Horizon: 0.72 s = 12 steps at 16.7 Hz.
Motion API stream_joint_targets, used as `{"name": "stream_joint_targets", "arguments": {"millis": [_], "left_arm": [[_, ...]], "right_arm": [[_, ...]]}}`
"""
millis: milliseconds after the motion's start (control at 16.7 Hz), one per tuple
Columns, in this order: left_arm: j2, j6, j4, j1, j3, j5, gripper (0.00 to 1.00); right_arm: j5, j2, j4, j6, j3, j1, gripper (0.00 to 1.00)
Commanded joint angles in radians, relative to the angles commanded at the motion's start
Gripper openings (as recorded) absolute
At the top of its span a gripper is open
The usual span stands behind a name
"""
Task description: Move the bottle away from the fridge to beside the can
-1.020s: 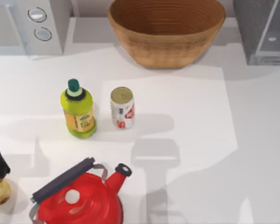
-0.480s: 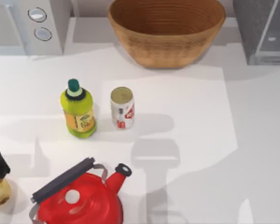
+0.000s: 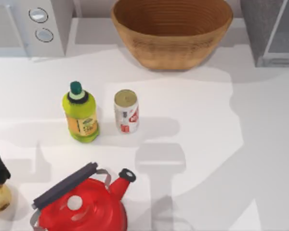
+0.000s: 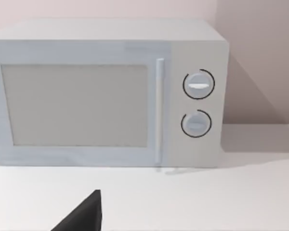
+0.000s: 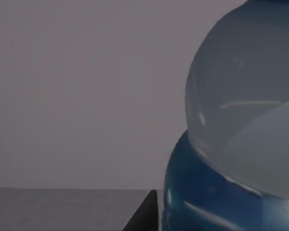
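The bottle [image 5: 241, 125] was seen close up from the right wrist, clear body above a blue label, before a plain grey surface; a dark tip of the right end effector [image 5: 143, 214] lay just beside it, and whether that end effector was open or closed on the bottle could not be told. On the tabletop [image 3: 197, 120] the can [image 3: 126, 110] stood upright just right of a yellow-green bottle [image 3: 80, 113], with the fridge [image 3: 272, 31] at the far right corner. The state of the left end effector [image 4: 84, 216], facing a microwave [image 4: 106, 91], could not be told.
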Motion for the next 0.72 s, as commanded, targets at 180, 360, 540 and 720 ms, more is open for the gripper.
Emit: {"name": "stream_joint_targets", "arguments": {"millis": [180,360,540,720], "left_arm": [[0.0,0.0,0.0,0.0,0.0,0.0,1.0],[0.0,0.0,0.0,0.0,0.0,0.0,1.0],[0.0,0.0,0.0,0.0,0.0,0.0,1.0],[0.0,0.0,0.0,0.0,0.0,0.0,1.0]], "right_arm": [[0.0,0.004,0.003,0.002,-0.004,0.0,0.0],[-0.003,-0.029,0.022,0.003,-0.04,-0.01,0.0],[-0.021,-0.113,0.076,0.006,-0.171,-0.034,0.0],[-0.052,-0.218,0.144,0.006,-0.373,-0.06,0.0]]}}
